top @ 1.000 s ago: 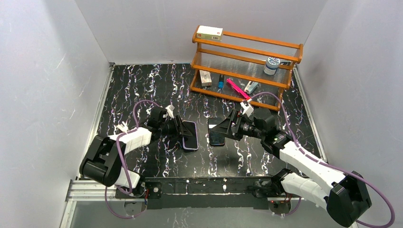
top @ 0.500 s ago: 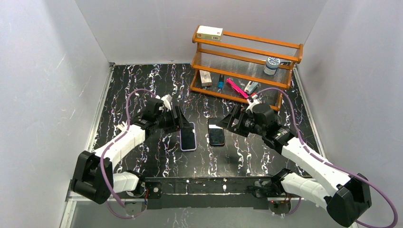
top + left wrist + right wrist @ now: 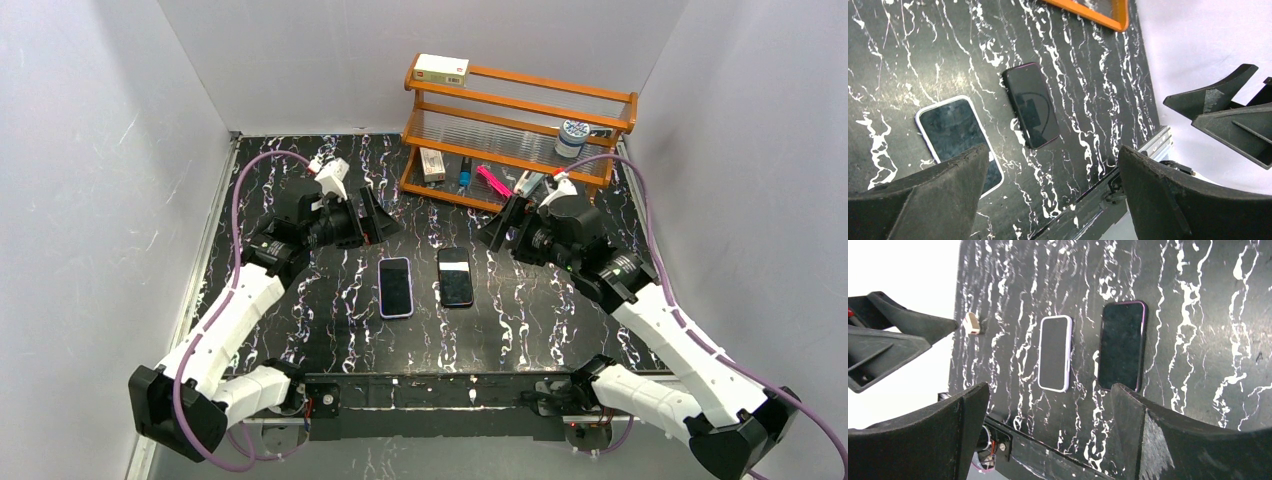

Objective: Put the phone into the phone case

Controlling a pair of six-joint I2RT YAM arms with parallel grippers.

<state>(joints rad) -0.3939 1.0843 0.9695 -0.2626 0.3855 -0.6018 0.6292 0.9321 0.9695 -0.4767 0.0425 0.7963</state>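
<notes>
The phone (image 3: 395, 286) lies flat on the black marbled table, its dark glass framed by the pale lavender rim of the phone case (image 3: 381, 290). In the wrist views the phone case shows as a light border (image 3: 921, 127) (image 3: 1068, 347) round the screen. A second black phone (image 3: 456, 277) (image 3: 1030, 105) (image 3: 1121, 346) with a dark purple edge lies just to its right. My left gripper (image 3: 377, 214) (image 3: 1053, 155) hangs open above and behind the cased phone, nothing between its fingers. My right gripper (image 3: 505, 224) (image 3: 1048, 390) is open too, behind and right of the second phone.
An orange rack (image 3: 541, 83) stands at the back right with several small items on its shelves and a white box (image 3: 441, 69) on top. White walls close in three sides. A metal rail (image 3: 430, 390) runs along the near edge.
My left gripper has let go of the cased phone, opened wide and lifted back toward the far left. The right arm has risen and drawn back toward the rack. Both phones lie still.
</notes>
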